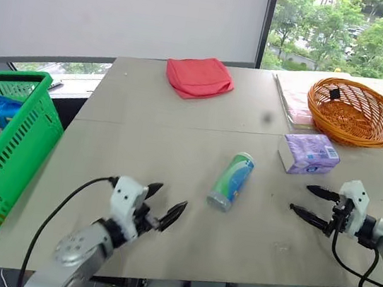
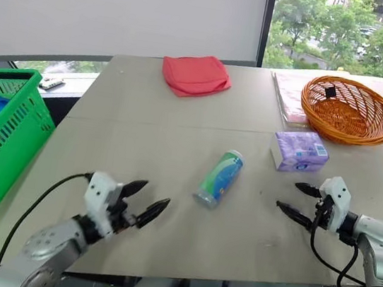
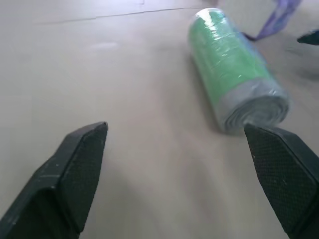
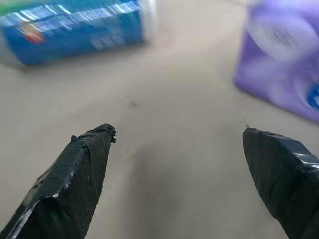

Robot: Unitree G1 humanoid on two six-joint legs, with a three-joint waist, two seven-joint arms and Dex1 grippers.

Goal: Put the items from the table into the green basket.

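The table (image 1: 176, 148) holds both items; the green basket (image 1: 4, 153) stands off its left edge. The can (image 1: 231, 181) lies sideways mid-table, the tissue packet (image 1: 309, 153) beyond it. Left gripper (image 1: 161, 207) and right gripper (image 1: 315, 205) are spread, empty; a glancing touch could roll the can away.

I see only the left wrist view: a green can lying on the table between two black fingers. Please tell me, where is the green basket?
Observer: The green basket stands off the table's left edge, to the left of the left gripper.
Operator: Is something purple behind the can?
Observer: Yes, a purple tissue packet lies on the table, just in front of an orange wicker basket.
Operator: Where is the other arm?
Observer: The right gripper hovers open just before the packet, on the can's right side; it holds nothing.
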